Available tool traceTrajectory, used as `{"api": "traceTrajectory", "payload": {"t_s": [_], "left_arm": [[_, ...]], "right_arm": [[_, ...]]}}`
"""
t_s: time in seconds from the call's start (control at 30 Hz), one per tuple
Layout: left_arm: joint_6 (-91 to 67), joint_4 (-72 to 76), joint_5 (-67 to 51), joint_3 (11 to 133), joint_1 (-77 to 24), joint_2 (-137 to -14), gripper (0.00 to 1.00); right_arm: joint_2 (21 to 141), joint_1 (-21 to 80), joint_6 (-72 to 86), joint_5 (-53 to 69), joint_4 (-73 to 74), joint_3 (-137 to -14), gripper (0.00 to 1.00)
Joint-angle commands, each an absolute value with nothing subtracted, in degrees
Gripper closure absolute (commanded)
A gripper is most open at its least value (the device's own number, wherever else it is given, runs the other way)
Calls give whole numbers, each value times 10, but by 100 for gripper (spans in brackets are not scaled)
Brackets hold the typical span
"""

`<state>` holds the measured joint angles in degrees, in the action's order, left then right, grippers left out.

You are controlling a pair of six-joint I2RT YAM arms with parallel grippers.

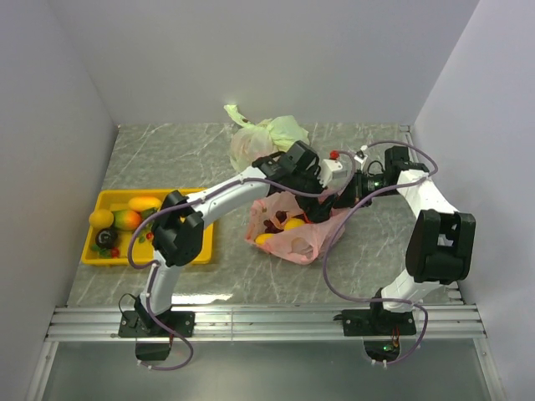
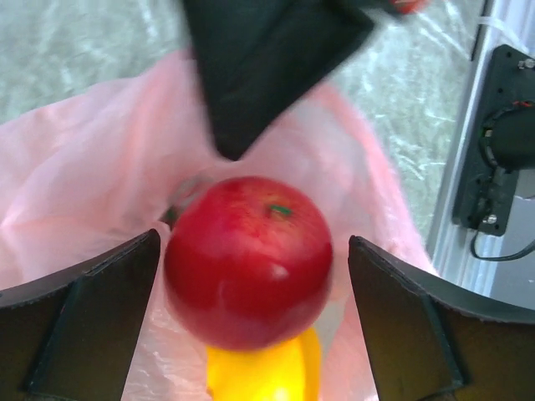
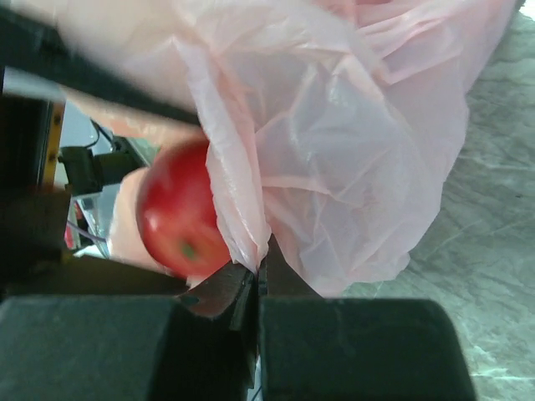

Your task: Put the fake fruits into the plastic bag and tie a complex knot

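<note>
The pink plastic bag [image 1: 311,242] lies at mid-table with its mouth held up; it fills the right wrist view [image 3: 351,150] too. My right gripper [image 3: 261,271] is shut on a fold of the bag's rim and also shows in the top view [image 1: 338,199]. My left gripper [image 2: 251,334] is open above the bag mouth [image 1: 299,177]. A red apple [image 2: 248,259] sits blurred between its spread fingers [image 2: 84,326], touching neither, and appears behind the rim in the right wrist view [image 3: 175,219]. A yellow fruit [image 2: 263,372] lies below it in the bag [image 1: 292,224].
A yellow tray [image 1: 201,251] at the left holds several fruits, among them an orange-red one [image 1: 127,220] and a yellow one [image 1: 101,218]. A pale green-and-white knotted bag [image 1: 263,134] sits behind the arms. Walls close in on three sides.
</note>
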<state>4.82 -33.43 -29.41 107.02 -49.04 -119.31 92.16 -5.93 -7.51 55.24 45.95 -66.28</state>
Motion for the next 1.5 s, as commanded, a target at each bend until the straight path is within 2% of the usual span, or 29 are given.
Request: {"api": "traceTrajectory", "payload": {"t_s": [0.0, 0.13, 0.3, 0.5, 0.6, 0.7, 0.8, 0.97, 1.07, 1.1, 1.2, 1.3, 1.47], "left_arm": [[26, -303, -290, 1078, -512, -1174, 1], [4, -280, -277, 1064, -495, -1136, 1], [-11, -282, -343, 1032, -431, -1053, 1], [158, -361, -351, 935, -419, -947, 1], [336, -403, -359, 863, -417, -894, 11], [503, -437, -378, 804, -416, -850, 15], [558, -415, -353, 784, -427, -840, 17], [622, -450, -319, 831, -453, -900, 20], [642, -504, -368, 890, -458, -916, 14], [641, -511, -405, 894, -461, -913, 9], [649, -483, -437, 855, -475, -883, 1], [645, -407, -446, 810, -496, -858, 1], [646, -407, -489, 846, -526, -901, 1]], "right_arm": [[925, -67, -75, 568, 442, -665, 100], [929, -67, -69, 558, 431, -668, 100], [937, -66, -65, 545, 423, -681, 99], [942, -66, -56, 542, 414, -696, 98], [947, -66, -59, 538, 416, -706, 98], [954, -64, -56, 537, 411, -716, 98], [962, -60, -58, 537, 412, -726, 98], [980, -54, -56, 536, 408, -744, 98], [987, -52, -52, 537, 402, -753, 98], [990, -51, -48, 538, 400, -754, 98], [995, -45, -42, 539, 395, -759, 98], [998, -39, -31, 541, 383, -760, 98], [1005, -26, -5, 540, 353, -764, 98]]}}
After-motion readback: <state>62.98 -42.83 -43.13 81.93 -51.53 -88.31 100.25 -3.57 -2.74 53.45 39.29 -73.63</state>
